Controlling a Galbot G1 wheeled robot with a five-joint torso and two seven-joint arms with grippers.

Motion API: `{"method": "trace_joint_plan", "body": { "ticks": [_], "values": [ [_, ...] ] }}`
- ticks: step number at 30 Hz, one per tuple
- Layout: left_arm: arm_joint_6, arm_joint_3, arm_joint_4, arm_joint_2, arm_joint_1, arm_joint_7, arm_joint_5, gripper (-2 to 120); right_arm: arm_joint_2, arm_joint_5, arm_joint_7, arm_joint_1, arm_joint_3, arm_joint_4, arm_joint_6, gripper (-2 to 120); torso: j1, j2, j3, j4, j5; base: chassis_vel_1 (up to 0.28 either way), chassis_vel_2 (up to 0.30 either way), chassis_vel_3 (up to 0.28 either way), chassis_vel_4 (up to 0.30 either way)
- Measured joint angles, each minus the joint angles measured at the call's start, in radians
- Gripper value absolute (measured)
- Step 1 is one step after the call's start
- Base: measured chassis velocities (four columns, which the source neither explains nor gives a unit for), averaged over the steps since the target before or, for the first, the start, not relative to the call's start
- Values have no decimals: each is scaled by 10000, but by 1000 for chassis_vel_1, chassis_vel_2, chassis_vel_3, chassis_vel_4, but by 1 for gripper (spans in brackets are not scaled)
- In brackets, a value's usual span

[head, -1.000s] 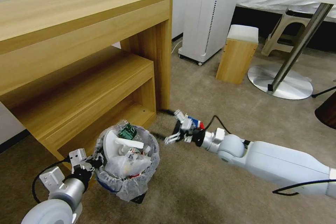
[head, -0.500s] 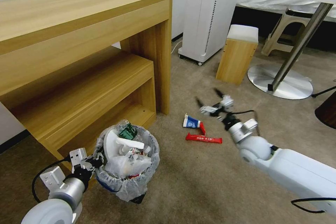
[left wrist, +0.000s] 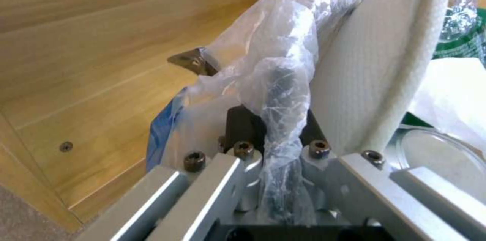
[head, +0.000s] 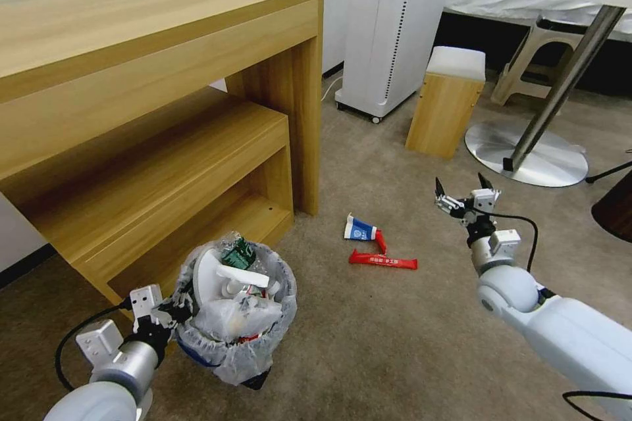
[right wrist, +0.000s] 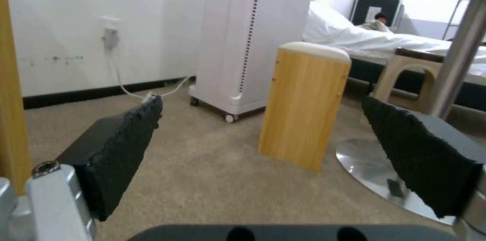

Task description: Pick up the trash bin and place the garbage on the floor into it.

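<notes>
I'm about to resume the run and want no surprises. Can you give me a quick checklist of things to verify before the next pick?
1. Left gripper clamped on the trash bin rim: ok; the liner is pinched in the left wrist view.
2. Bin upright on the floor: ok.
3. Right gripper open, holding nothing: ok.
4. Red bar wrapper and blue-white carton lying unobstructed on the carpet: ok.
5. Room left in the bin: cannot tell; litter reaches the rim.

L pincer (head: 172,308) clamped low; R pincer (head: 463,192) raised, fingers spread.
</notes>
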Motion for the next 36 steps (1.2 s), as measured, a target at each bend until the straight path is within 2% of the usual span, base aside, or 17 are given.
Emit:
{"method": "trace_joint_plan", "body": {
  "ticks": [10,26,32,36],
  "values": [
    [-22,9,-137,-66,225,28,134,3,99,-656,53,-714,865,68,-263,100,0,0,0,-6,0,0,0,0,0],
    [-69,17,-160,-200,312,39,227,3,515,-1651,-655,-1048,1406,-356,1496,100,0,0,0,-7,-2,-10,-11,-12,-9],
    [-70,-32,-143,-196,343,35,220,3,682,-2062,-1257,-1089,1488,-461,2335,100,0,0,0,-4,0,0,0,0,0],
    [-70,-55,-156,-237,393,30,229,3,685,-2067,-1223,-1097,1500,-304,2364,100,0,1,0,-4,-1,0,0,0,0]
  ]
}}
